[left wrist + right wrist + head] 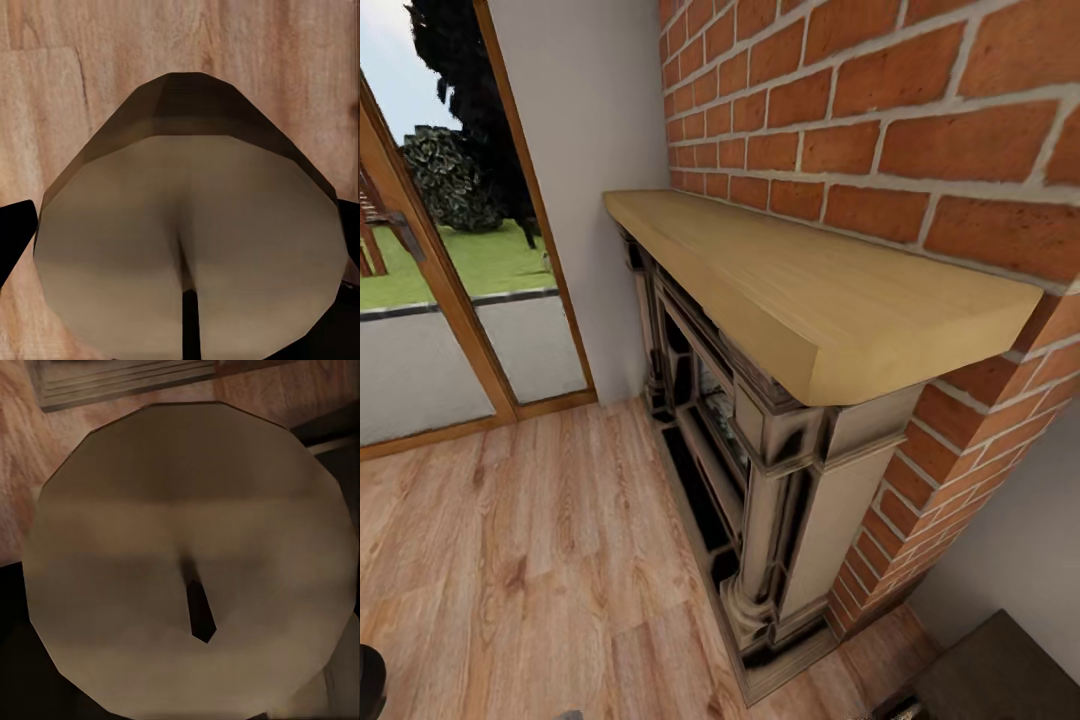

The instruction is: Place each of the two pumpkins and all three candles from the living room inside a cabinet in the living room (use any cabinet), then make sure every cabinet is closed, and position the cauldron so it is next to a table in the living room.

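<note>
The robot is standing before a brick fireplace (780, 470) with a pale wooden mantel (810, 290), its head camera looking down across the plank floor (510, 560) toward a glazed door (440, 300).

Each wrist camera is looking along its jaws at a candle, end-on, with a dark wick. The left candle (187, 247) is sitting between dark fingers (13, 232) that are pressing its sides, so the left jaws are judged closed on it (carried for stowing).

The right candle (187, 562) is blocking its own jaws; whether they are gripping cannot be told.

A dark brown corner (1000, 670), cut off beyond the fireplace, may be the cabinet.
</note>
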### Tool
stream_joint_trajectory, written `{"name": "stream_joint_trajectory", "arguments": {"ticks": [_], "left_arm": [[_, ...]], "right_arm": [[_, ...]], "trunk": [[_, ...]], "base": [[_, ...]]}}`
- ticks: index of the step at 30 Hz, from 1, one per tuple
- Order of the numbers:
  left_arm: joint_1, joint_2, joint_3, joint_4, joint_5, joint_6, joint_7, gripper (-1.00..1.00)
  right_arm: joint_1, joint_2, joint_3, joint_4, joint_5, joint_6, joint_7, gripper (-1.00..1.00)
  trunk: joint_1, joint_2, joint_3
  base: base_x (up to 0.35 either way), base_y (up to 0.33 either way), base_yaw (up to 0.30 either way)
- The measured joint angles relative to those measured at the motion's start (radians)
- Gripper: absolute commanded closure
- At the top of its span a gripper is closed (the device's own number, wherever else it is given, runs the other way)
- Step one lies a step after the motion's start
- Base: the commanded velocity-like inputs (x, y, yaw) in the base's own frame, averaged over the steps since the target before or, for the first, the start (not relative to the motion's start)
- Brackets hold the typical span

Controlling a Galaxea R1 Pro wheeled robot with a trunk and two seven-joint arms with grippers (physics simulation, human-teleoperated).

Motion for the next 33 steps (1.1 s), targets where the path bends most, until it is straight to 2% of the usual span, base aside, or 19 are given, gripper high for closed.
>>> {"name": "stream_joint_trajectory", "arguments": {"ticks": [30,33], "left_arm": [[0.000,0.000,0.000,0.000,0.000,0.000,-0.002,1.00],[0.000,0.000,0.000,0.000,0.000,0.000,-0.002,1.00]], "right_arm": [[0.000,0.000,0.000,0.000,0.000,-0.001,0.001,1.00],[0.000,0.000,0.000,0.000,0.000,-0.002,0.001,1.00]], "trunk": [[-0.115,0.210,0.129],[-0.115,0.210,0.133]], "base": [[0.000,0.000,-0.205],[0.000,0.000,-0.205]]}}
